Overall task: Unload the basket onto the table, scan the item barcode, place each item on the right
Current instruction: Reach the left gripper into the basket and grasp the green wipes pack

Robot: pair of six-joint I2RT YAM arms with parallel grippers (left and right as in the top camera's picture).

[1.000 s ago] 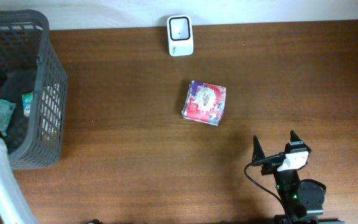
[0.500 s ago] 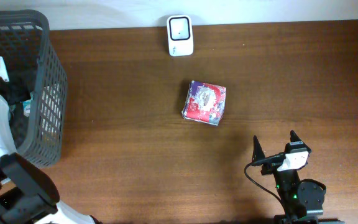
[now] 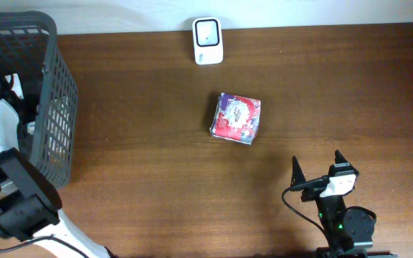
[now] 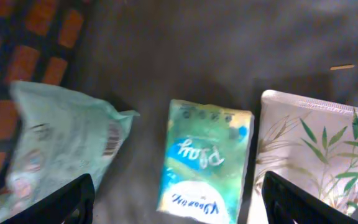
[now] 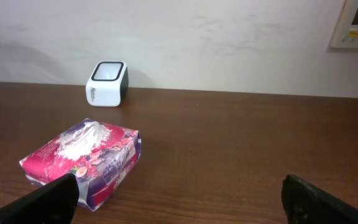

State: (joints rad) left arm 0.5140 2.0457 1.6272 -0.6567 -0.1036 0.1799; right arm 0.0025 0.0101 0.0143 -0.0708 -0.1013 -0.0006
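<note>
A dark wooden table [image 3: 156, 179] seen from above. A grey mesh basket [image 3: 56, 93] stands at its left edge, and the robot's left arm reaches down into it.

The wrist view inside the basket shows the left gripper [image 4: 178, 190] with its fingers spread wide and nothing between them. It hangs directly over a green tissue pack [image 4: 207, 162] lying flat on the basket floor. A pale pouch [image 4: 61, 149] with a printed barcode lies to one side of the pack and a leaf-print pack [image 4: 309, 155] to the other. The wide spread looks meant to straddle the green pack, probably the item to be scanned.

A small white scanner [image 3: 207, 41] stands at the far edge of the table, window facing up, so a barcode would have to be held over it.

A pink tissue box [image 3: 236, 118] lies mid-table, between the scanner and the right gripper [image 3: 316, 161]. That gripper waits near the front edge, fingers wide apart and empty.
</note>
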